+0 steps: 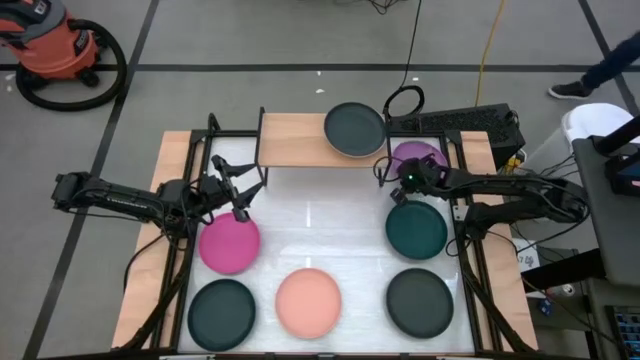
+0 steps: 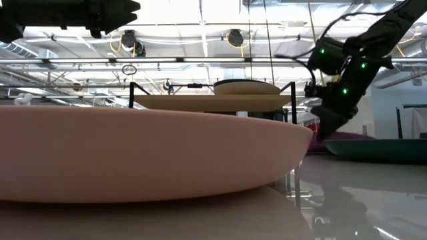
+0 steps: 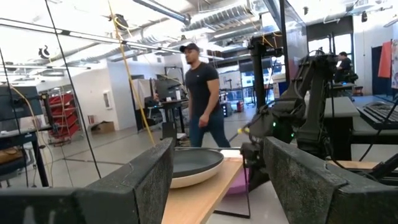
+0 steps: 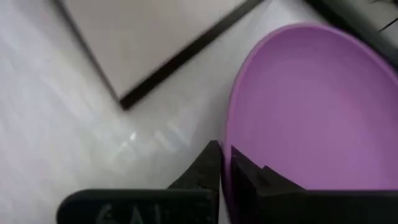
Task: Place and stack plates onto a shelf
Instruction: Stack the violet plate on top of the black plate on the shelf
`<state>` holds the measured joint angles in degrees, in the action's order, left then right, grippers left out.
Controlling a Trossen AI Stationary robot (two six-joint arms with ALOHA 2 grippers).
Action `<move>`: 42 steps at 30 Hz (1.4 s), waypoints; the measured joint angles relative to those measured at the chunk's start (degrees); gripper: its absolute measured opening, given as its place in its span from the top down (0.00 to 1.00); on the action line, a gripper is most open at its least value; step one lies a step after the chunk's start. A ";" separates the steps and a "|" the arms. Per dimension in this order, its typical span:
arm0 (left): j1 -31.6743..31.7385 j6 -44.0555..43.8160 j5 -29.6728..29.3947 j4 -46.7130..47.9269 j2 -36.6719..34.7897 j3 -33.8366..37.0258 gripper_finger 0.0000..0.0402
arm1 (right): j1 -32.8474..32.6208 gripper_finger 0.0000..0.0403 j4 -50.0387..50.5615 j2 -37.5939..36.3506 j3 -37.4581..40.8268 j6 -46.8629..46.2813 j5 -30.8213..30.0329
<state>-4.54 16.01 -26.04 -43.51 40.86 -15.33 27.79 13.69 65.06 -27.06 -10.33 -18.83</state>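
Purple plate (image 4: 317, 112) rim between right tool (image 4: 225, 163) fingers

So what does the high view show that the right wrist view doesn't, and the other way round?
Only the high view shows the shelf with a dark plate on it, five more plates on the table, and the left gripper open above the magenta plate. Only the right wrist view shows the right gripper pinched on the purple plate at its rim. Both show that purple plate beside the shelf.
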 joint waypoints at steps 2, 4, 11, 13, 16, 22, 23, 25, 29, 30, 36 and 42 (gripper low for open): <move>0.02 0.17 0.00 -0.02 0.00 0.01 0.37 | -0.08 0.99 0.04 -2.18 -0.61 -1.06 -1.72; 0.02 0.57 0.00 -0.14 0.00 0.02 0.37 | -0.11 0.99 0.30 -4.81 -1.03 -1.34 -4.29; 0.02 5.16 -0.01 -1.29 0.00 0.02 0.37 | -0.12 1.00 0.01 -12.79 -5.96 -0.09 -14.19; 0.07 8.00 -0.02 -2.69 0.00 0.02 0.37 | -0.79 1.00 -0.21 -13.70 -8.91 1.44 -14.10; 0.13 10.90 -0.04 -3.78 0.00 0.02 0.37 | -2.77 1.00 -2.34 -13.21 -13.82 5.63 -14.11; 0.13 5.96 -0.04 -3.69 0.00 0.02 0.37 | -7.74 1.00 -11.10 -6.19 -24.30 14.89 -8.88; 0.13 5.92 -0.04 -3.61 0.00 0.02 0.37 | -8.53 1.00 -12.13 -4.18 -26.13 16.33 -7.82; 0.13 5.90 -0.04 -3.55 0.00 0.02 0.37 | -9.76 1.00 -12.74 0.12 -29.80 18.85 -6.34; 0.13 5.88 -0.04 -3.28 0.00 0.02 0.37 | -10.94 1.00 -9.97 9.25 -36.61 22.07 -4.19; 0.13 5.88 -0.04 -3.28 0.00 0.02 0.37 | -10.97 1.00 -8.87 11.31 -37.93 22.53 -3.10; 0.13 3.38 -0.04 -2.65 0.00 0.02 0.37 | -10.40 1.00 -2.94 20.14 -41.77 24.59 -5.60; 0.13 3.32 -0.04 -2.01 0.00 0.02 0.37 | -10.27 0.97 -0.59 22.13 -42.17 23.05 -7.91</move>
<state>-4.40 19.33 -26.09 -45.52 40.86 -15.31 17.52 13.10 87.20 -69.23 12.72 -26.73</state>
